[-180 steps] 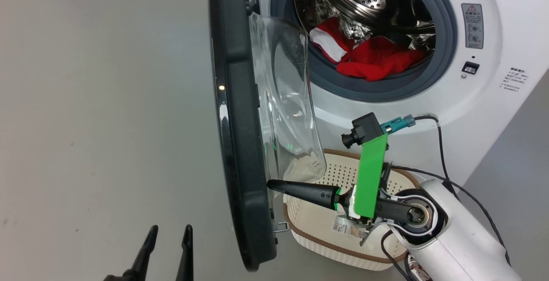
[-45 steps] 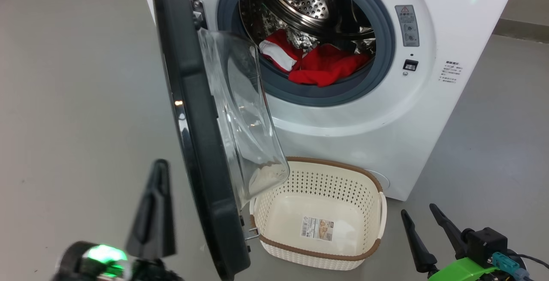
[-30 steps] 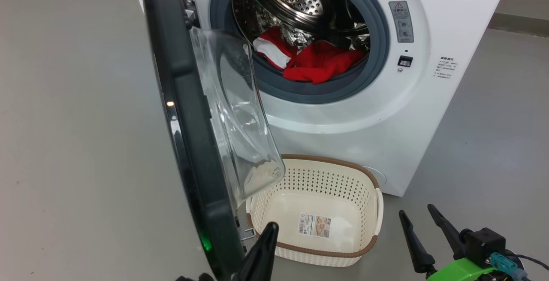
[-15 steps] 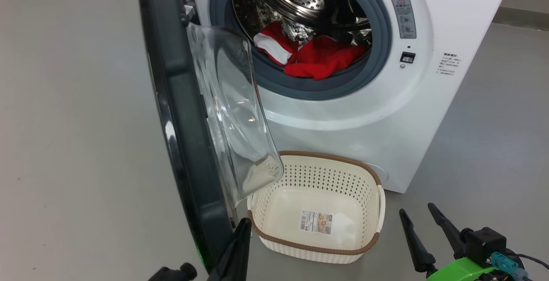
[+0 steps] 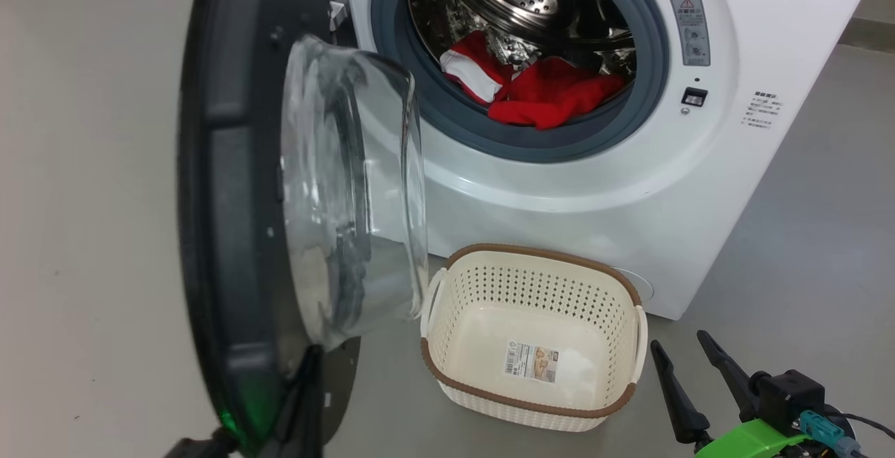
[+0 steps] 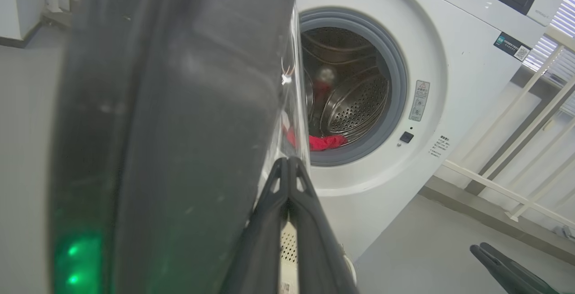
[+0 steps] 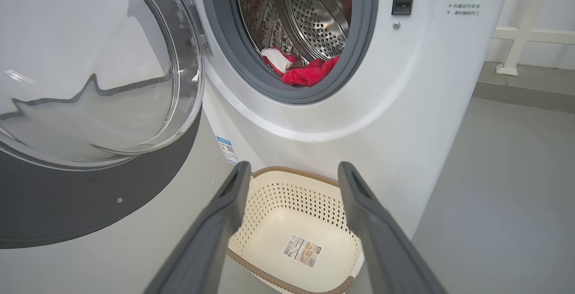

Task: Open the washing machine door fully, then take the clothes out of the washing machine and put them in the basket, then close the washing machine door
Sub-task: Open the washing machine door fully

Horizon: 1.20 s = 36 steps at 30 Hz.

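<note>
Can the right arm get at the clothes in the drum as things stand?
Probably yes: the washing machine door is swung aside, nothing crosses the drum mouth before the clothes, and the open right gripper sits beside the basket.

Left wrist view: the door is blurred from 7 to 11 o'clock, and the left gripper hides most of the basket at 6 o'clock. Head view: you see the door cropped at 11 o'clock and the right gripper cropped at 5 o'clock. The washing machine notices are too small to read.
</note>
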Available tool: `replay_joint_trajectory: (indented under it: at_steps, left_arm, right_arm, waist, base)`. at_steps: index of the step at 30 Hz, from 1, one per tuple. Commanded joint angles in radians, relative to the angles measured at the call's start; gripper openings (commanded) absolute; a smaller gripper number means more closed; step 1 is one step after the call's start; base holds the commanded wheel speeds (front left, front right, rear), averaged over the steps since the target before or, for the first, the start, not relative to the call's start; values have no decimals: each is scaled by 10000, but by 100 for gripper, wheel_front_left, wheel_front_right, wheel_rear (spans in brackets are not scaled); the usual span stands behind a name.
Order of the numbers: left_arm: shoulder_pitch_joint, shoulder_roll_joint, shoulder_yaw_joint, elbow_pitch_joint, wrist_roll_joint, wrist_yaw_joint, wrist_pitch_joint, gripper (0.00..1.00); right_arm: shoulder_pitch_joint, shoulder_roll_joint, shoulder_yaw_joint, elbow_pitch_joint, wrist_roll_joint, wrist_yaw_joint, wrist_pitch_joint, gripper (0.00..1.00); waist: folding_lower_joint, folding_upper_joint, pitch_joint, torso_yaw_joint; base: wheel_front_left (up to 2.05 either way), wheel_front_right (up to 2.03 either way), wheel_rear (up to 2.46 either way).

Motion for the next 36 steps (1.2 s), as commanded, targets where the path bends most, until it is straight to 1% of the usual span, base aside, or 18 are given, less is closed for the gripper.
replay_joint_trajectory:
  at_steps: [1,6,7,15,25,36]
  left_arm:
    - [-120,72,744,-286,150,82,-63,0]
    - [-123,81,1773,-274,431,-72,-63,0]
    - [-123,81,1773,-274,431,-72,-63,0]
    - [-491,170,3323,59,830,-324,-63,0]
    - [-1524,636,5110,1045,1304,-730,-63,0]
    - [-2890,1274,6649,2696,1800,-1284,-63,0]
  right_arm:
    - [-223,-55,187,-267,-163,62,-95,100]
    - [-228,-36,251,-268,-174,62,-95,100]
    - [-228,-36,251,-268,-174,62,-95,100]
    - [-315,-78,320,-268,-149,62,-95,100]
    - [-394,-183,352,-299,-162,62,-95,100]
    - [-526,-295,445,-318,-149,62,-95,100]
  waist:
    - [0,0,6,40]
    - [0,0,33,65]
    - [0,0,33,65]
    - [0,0,207,-28]
    - [0,0,465,-181]
    - [0,0,750,-347]
  base:
    - [0,0,0]
    - [0,0,0]
    - [0,0,0]
    - [0,0,0]
    - [0,0,0]
    - [0,0,0]
